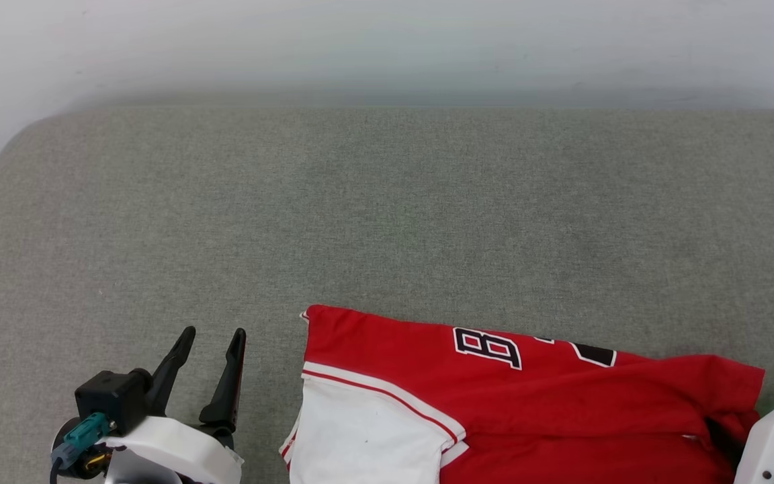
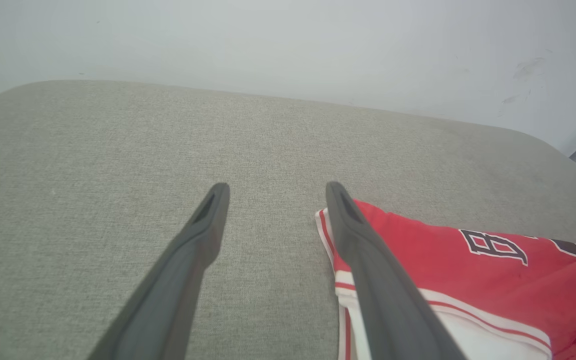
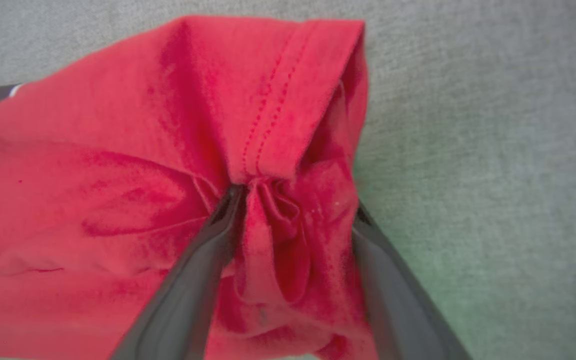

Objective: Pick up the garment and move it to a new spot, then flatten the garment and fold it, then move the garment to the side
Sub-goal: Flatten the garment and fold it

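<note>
Garment (image 1: 548, 396), a red short-sleeved T-shirt with white sleeves, red-and-white striped trim and black-and-white lettering, lies at the near edge of a broad grey woven-fabric surface (image 1: 387, 202), toward the robot's right. Behind the surface rises a plain pale wall (image 1: 387, 47). A white sleeve faces up at the garment's left end, the lettering runs along its far edge, and its right end is bunched into creases. Its near part runs off the bottom of the head view, so how far it is folded cannot be told.

The left gripper (image 1: 214, 331), two long dark fingers, hovers just beside the sleeve end with its fingers apart, holding nothing. The right gripper (image 3: 296, 200) is down at the bunched right end. Its fingers stand apart with a gather of red cloth between them, straddled rather than pinched.

This fits two steps: the right claw closing to lift the shirt, or opening after setting it down. A grip would call for catching every layer of the gather. A release would call for rising clear without dragging the cloth.
</note>
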Robot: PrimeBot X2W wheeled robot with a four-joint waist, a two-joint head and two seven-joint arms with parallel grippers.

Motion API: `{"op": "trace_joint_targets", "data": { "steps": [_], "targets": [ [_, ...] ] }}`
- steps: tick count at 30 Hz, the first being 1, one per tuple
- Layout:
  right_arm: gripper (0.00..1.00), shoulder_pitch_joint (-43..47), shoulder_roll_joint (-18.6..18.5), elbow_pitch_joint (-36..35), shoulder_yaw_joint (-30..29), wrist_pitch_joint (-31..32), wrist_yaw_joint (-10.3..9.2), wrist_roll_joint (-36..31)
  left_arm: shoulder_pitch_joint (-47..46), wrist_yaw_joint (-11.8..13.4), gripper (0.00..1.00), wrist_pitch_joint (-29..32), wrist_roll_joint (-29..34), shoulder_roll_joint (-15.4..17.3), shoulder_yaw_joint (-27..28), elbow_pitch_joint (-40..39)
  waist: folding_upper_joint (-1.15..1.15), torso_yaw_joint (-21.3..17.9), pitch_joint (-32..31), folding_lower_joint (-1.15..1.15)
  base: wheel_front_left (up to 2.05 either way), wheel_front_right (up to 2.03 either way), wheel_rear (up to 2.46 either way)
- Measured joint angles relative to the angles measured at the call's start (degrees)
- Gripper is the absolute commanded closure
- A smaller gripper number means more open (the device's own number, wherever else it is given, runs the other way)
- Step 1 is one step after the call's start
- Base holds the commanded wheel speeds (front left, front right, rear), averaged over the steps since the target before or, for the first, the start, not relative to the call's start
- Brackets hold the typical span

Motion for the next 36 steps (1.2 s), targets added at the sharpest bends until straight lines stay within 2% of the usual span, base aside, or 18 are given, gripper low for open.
{"op": "trace_joint_targets", "data": {
  "steps": [6,10,17,21,27,36],
  "targets": [
    [1.0,-0.38,0.34,1.66,0.4,-3.9,0.6,-0.78,0.03,0.11,0.0,0.09,-0.03,0.05,-0.09,0.0,0.0,-0.41,-0.68,0.0,0.0,0.0,0.0],
    [1.0,-1.97,-0.36,3.67,-2.0,-7.65,0.71,-2.86,0.1,0.13,0.0,0.21,-0.18,0.04,-0.29,-0.05,0.0,-0.94,-1.4,0.0,0.0,0.0,0.0],
    [1.0,-3.32,-4.5,5.53,-6.61,-11.2,0.63,-7.16,0.55,0.13,0.0,0.2,-0.59,-0.33,-0.44,0.24,0.01,-1.53,-2.58,0.0,0.0,0.0,0.0],
    [1.0,-3.54,-5.2,5.47,-7.51,-11.77,0.6,-8.78,0.83,0.08,0.0,0.15,-0.63,-0.79,-0.46,0.51,0.01,-1.8,-3.59,0.0,0.0,0.0,0.0],
    [1.0,-1.29,-3.43,-0.4,-6.23,-10.72,0.57,-8.8,1.95,-0.03,0.0,-0.07,-0.74,-1.49,-0.37,1.22,0.01,-2.02,-5.4,0.0,0.0,0.0,0.0],
    [1.0,3.22,0.19,-12.76,-2.43,-5.46,0.57,-8.15,3.11,-0.53,0.0,-0.29,-0.78,-2.49,0.19,1.74,0.0,-1.97,-7.41,0.0,0.0,0.0,0.0]
  ]
}}
